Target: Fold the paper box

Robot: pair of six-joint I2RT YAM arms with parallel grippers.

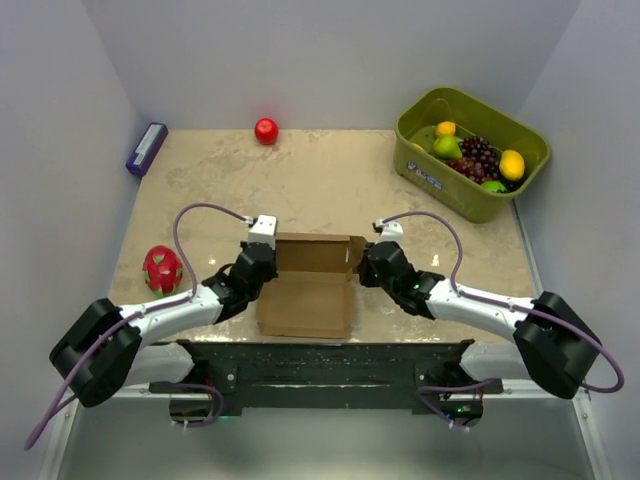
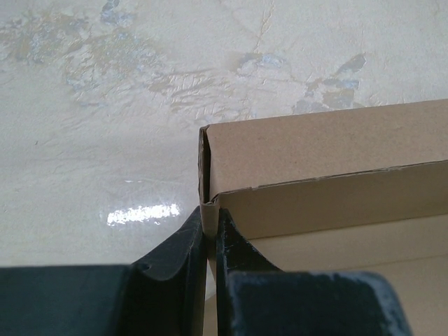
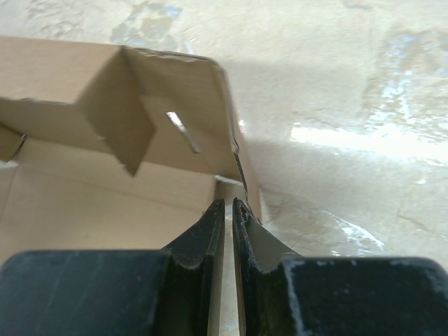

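The left jaws are clenched on the left wall of the box (image 1: 305,300), the right jaws nearly shut and empty beside its right wall. The box sits on the desk (image 1: 330,180) near the front edge, between both arms — back wall up, front panel flat.

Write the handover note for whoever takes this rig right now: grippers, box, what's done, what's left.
Left gripper: shut on the left side wall of the plain brown cardboard paper box.
Right gripper: nearly shut, empty, beside its right side wall.
Box: on the beige table, between the two grippers, top open.
Done: far wall stands upright; corner tab turned inward.
Left: the near part appears to lie flat; finish the walls, then close it.
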